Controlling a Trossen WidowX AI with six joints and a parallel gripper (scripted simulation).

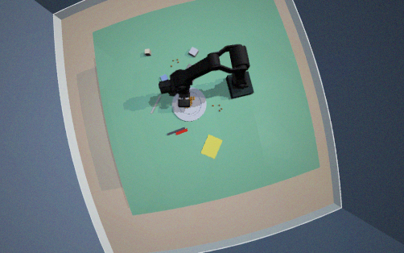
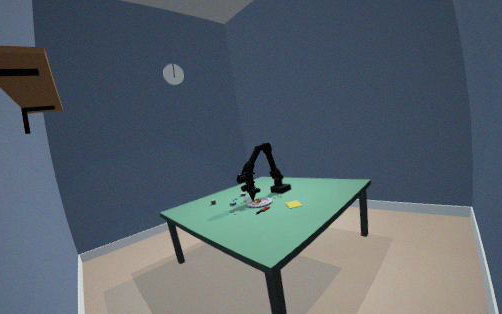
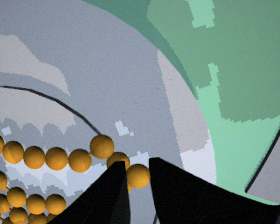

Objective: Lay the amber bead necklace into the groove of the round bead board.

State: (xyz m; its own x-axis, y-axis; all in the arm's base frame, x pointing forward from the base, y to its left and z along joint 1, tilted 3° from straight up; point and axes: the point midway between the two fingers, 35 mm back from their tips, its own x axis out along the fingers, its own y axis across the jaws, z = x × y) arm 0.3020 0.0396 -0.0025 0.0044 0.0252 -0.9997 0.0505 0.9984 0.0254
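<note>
Arm and Gripper Configuration

We observe one black arm (image 1: 196,72) (image 2: 257,159) rising from its square base (image 1: 248,91) (image 2: 283,189). From the upright shoulder section, the linkage bends at a raised elbow and descends to the wrist section (image 1: 180,78) (image 2: 245,178). We note the gripper (image 1: 184,105) (image 2: 253,200) (image 3: 138,169) directed downward, its two dark, tapered fingertips nearly closed, clamped on one bead, with a narrow gap between them.
</note>
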